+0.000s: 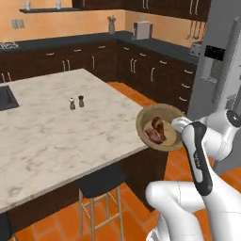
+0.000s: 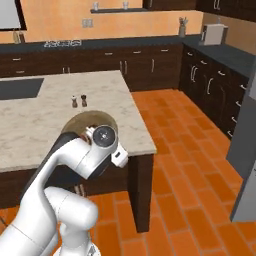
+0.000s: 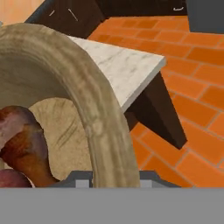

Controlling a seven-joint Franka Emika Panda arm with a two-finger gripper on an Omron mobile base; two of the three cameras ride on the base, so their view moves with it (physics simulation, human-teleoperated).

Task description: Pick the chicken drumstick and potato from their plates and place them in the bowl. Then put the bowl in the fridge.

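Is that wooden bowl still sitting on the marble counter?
No. The bowl is held up off the counter, tilted beyond its corner over the orange floor.

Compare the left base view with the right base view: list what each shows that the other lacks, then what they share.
Left base view alone: the inside of the round tan-brown wooden bowl, tilted on its side and lifted off the counter's corner, with two reddish-brown food pieces in it; also the tall grey stainless-steel fridge with its dark dispenser panel.

Right base view alone: the bowl's back rim behind the white arm's wrist, hiding its contents.

Both: the marble island counter, the two small shakers, dark cabinets and orange tile floor.
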